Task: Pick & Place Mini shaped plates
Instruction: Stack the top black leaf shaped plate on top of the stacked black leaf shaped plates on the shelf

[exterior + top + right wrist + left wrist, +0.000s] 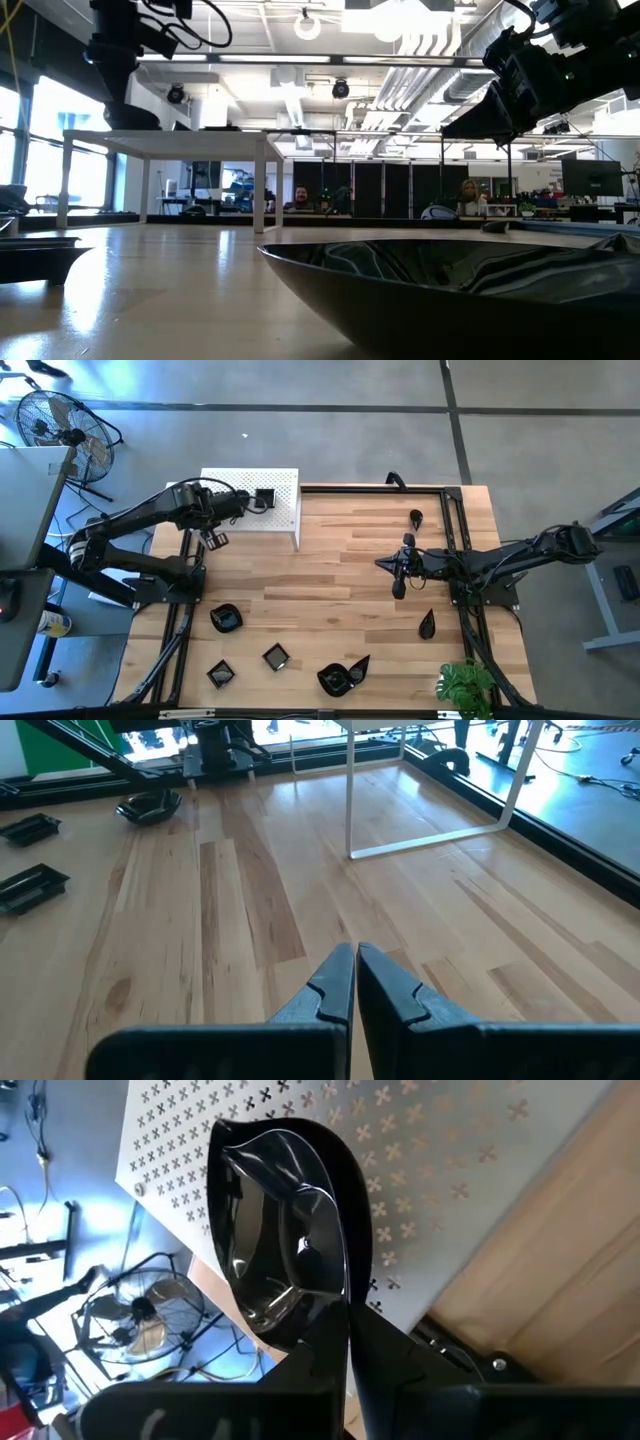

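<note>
while the left gripper (pixel 208 516) hangs over the white perforated stand (pixel 285 510) at about eleven o'clock on the table (pixel 340 560), its fingers are pinched tight on the rim of a glossy black plate (pixel 285 1230), which the left wrist view shows standing on edge in front of the stand's patterned top. the right gripper (pixel 355 982) is at roughly three o'clock, above bare wood, its fingers pressed together with nothing between them.

other mini shaped plates lie scattered on the table: a wavy one (pixel 226 618) at about eight o'clock, two small square ones (pixel 221 674) (pixel 276 657) near seven o'clock, a larger leaf-like one (pixel 343 675) at six o'clock, a teardrop (pixel 427 624) at about four o'clock just below the right arm, and another small one (pixel 416 517) at about one o'clock. in the low view one wide dish (pixel 460 290) fills the foreground.
</note>
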